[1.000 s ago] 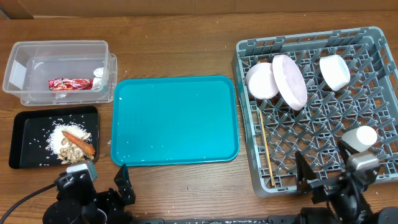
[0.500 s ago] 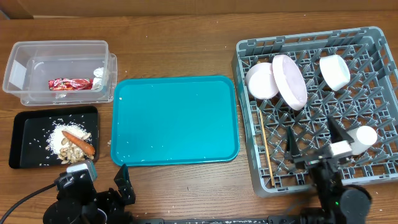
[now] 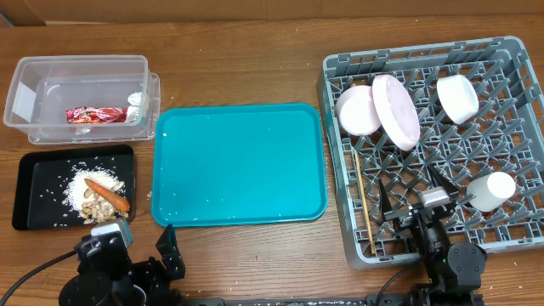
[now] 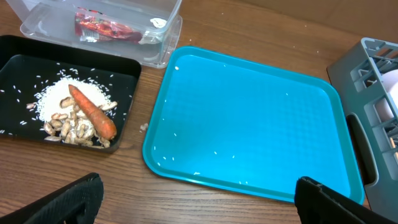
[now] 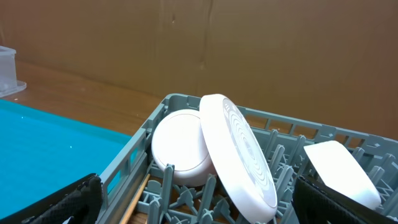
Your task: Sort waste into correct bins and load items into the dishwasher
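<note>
- The left pincer [image 4: 199, 186] is raised over the near edge of the counter [image 3: 238, 51], fingers spread wide, empty.
- The right pincer [image 3: 414, 194] is hovering over the near part of the grey rack [image 3: 425, 58], fingers apart, gripping nothing.
- The plate [image 3: 396, 110] is leaning on edge in the rack against one bowl [image 3: 357, 110].
- The other bowl [image 3: 456, 98], the cup [image 3: 493, 190] and the chopsticks [image 3: 365, 204] are sitting there too.
- The red wrapper [image 3: 95, 114] and foil ball [image 3: 134, 100] are lying in the clear tub [image 3: 25, 93].
- Rice [image 3: 76, 180], scraps [image 3: 92, 208] and carrot [image 3: 108, 195] are resting in the black tray [image 3: 34, 204], beside the teal tray [image 3: 238, 161].
</note>
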`<state>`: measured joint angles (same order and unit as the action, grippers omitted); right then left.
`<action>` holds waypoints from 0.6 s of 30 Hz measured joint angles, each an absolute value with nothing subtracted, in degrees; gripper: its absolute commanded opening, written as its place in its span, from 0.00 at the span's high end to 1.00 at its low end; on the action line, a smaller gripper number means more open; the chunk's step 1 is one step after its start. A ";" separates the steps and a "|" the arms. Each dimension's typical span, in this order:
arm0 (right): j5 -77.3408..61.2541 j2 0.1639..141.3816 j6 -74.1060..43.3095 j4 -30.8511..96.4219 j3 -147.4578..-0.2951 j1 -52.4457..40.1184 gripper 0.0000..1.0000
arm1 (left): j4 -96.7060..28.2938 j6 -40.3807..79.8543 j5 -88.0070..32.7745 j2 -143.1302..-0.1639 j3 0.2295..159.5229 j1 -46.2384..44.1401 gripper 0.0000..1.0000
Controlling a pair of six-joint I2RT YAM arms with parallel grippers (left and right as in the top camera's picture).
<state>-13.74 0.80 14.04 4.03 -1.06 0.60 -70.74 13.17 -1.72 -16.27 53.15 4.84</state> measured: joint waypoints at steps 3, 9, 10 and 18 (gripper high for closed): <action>-13.80 0.80 14.20 4.01 -1.06 0.60 0.00 | -70.74 13.17 -1.72 -16.27 53.15 4.84 0.00; -14.20 0.80 14.26 4.03 -1.06 0.60 0.00 | -70.74 13.17 -1.72 -16.27 53.15 4.84 0.00; -14.22 0.80 14.24 3.99 -1.06 0.60 0.00 | -70.74 13.17 -1.72 -16.27 53.15 4.84 0.00; -14.20 0.80 14.39 3.99 -1.06 0.60 0.00 | -70.74 13.17 -1.72 -16.27 53.15 4.84 0.00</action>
<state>-14.20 0.80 14.39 3.99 -1.06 0.60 -70.74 13.17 -1.72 -16.27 53.15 4.84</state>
